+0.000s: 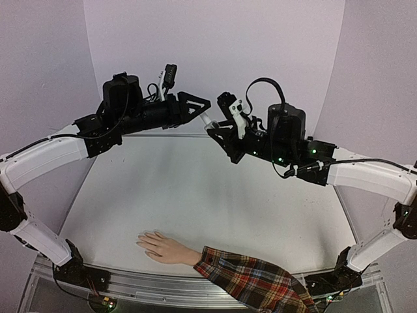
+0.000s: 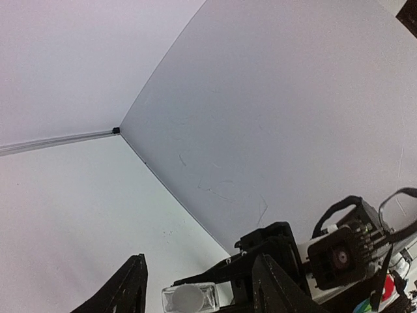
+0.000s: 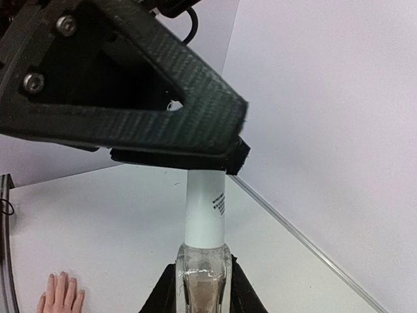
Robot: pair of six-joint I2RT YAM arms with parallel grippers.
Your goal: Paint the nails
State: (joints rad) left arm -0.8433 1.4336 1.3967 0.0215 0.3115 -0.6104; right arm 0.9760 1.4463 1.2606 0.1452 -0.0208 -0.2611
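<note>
High over table (image 1: 195, 195): my right gripper (image 3: 203, 290) clamps small clear bottle (image 3: 203, 280); left gripper (image 2: 201, 270) jaws apart around white cylindrical cap (image 3: 205, 212). Uncapping, I judge; next close, unscrew.

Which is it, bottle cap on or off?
On. In the right wrist view the white cap sits flush on the clear bottle, clamped in the right gripper. Loosened or tight: cannot tell.
</note>
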